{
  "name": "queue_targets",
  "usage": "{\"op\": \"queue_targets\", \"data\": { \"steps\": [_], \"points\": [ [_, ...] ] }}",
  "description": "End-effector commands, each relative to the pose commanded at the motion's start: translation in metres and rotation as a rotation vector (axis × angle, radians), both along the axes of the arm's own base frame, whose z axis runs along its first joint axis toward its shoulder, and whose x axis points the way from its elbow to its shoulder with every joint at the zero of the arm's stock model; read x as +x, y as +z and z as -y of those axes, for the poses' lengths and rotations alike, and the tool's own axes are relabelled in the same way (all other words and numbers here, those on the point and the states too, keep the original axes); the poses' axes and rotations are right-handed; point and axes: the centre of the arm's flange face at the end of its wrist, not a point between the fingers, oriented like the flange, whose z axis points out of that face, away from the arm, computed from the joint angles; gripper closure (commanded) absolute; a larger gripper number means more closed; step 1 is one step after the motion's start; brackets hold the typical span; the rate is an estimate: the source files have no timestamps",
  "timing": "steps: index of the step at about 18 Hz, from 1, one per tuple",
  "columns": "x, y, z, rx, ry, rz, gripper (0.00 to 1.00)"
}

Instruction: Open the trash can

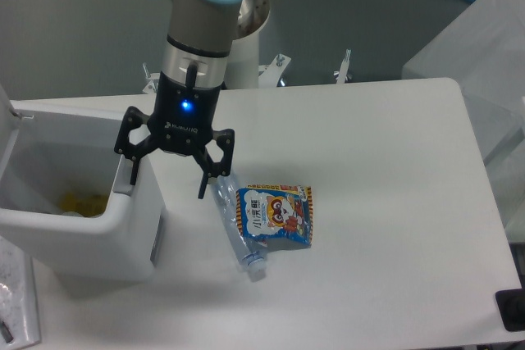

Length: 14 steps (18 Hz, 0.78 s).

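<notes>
Your gripper (169,173) hangs with fingers spread wide over the right rim of the smooth white boxy trash can (82,231) at the table's (385,202) left edge, lid up, something yellowish inside, crinkly snack bag (275,216) nearby.

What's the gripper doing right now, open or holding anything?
Gripper: open, holding nothing, one finger at the trash can's button edge.

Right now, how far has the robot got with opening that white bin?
It looks done: the trash can is open, its lid swung up at the far left edge, and yellowish contents show inside. The hand hangs open over the bin's right rim, holding nothing. Nothing seems left to do except perhaps backing away. The snack packet and plastic bottle lie untouched on the table.
</notes>
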Motion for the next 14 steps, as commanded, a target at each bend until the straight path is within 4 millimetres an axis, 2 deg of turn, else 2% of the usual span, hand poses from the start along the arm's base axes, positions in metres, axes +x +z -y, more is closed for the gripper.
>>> {"op": "queue_targets", "data": {
  "steps": [4, 8, 11, 13, 14],
  "points": [
    [-0.053, -0.003, 0.014, -0.009, -0.028, -0.091, 0.00],
    [-0.102, -0.039, 0.024, -0.127, -0.082, -0.211, 0.00],
    [-0.154, -0.079, 0.049, -0.265, -0.034, -0.252, 0.00],
    [-0.173, -0.105, 0.055, -0.318, -0.052, -0.250, 0.00],
    [-0.183, -0.115, 0.066, -0.344, -0.046, -0.249, 0.00]
  ]
}}
